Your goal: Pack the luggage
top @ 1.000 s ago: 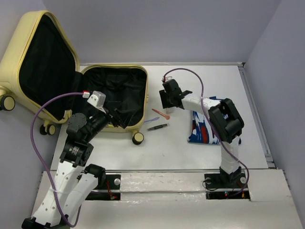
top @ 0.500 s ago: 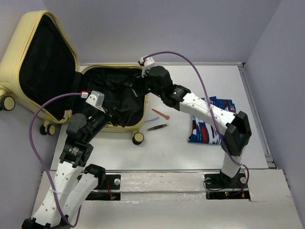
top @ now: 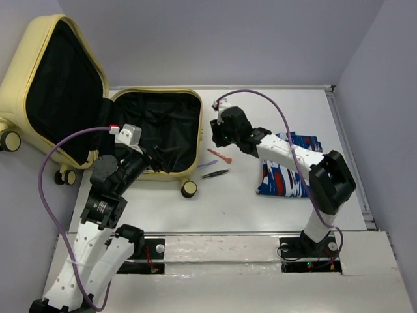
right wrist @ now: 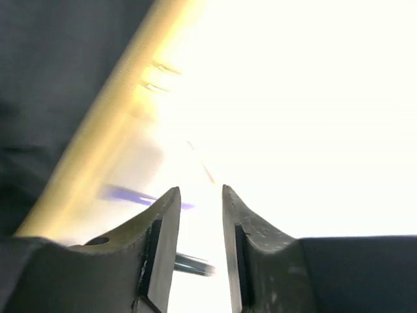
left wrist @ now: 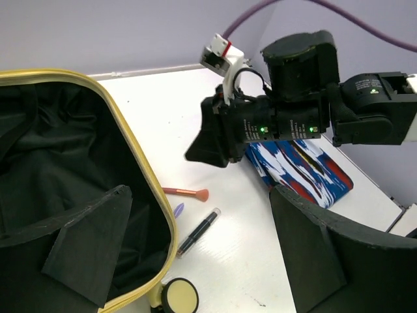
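We see the suitcase lying open, its lid raised and its black lining showing, beneath the left jaws and to the left of the right jaws. The left jaws are spread wide and hold nothing. They hang over the suitcase's near right corner, just inside its yellow rim, with lining under both. Ahead of them, just outside the rim, lie a coral-tipped brush, a small purple piece and a black pen, with a cream wheel close below. Beyond these hang the right jaws, a narrow gap apart with nothing between them, pointing down beside the rim and near the brush. The right wrist view is blurred and glaring; there the rim passes to their left, with a purple streak and a dark tube end low beside them. A folded blue, white and red cloth lies to their right, partly under the right arm
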### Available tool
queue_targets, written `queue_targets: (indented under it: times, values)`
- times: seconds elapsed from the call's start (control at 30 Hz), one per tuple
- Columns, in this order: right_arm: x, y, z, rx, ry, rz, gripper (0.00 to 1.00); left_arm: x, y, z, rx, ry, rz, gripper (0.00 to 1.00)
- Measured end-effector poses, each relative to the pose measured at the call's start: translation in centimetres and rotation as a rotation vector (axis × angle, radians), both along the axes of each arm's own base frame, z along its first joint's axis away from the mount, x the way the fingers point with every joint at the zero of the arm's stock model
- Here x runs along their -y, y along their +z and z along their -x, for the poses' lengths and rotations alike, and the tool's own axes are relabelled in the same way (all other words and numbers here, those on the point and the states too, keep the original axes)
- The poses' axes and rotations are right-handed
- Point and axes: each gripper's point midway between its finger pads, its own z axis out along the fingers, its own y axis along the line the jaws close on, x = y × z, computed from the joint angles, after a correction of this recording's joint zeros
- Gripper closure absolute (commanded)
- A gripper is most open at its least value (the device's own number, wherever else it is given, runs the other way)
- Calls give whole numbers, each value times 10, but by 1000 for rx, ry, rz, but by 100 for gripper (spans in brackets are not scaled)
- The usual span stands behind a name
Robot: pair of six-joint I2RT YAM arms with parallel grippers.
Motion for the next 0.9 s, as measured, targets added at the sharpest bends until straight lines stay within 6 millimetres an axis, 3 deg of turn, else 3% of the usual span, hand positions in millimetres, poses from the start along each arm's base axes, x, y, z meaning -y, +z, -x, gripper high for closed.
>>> queue_targets:
  times: [0.13, 0.5, 0.6, 0.63, 0.73, 0.9]
  values:
    - [44, -40, -5, -60, -63, 81, 55, 0, 1, 1, 5, 0, 2, 1]
    - [49, -133, 8, -241, 68, 186, 52, 0, 1, 0, 3, 0, 1, 1]
    - [48, -133, 6, -239, 75, 178, 60, 0, 1, 0, 1, 0, 1, 1]
    - [49, -134, 5, -237, 73, 182, 75, 0, 0, 0, 1, 0, 0, 1]
    - [54, -135, 0, -221, 44, 206, 91, 0, 0, 0, 1, 1, 0, 1]
    - [67, -133, -7, -192, -18, 256, 93, 0, 0, 0, 0, 1, 0, 1]
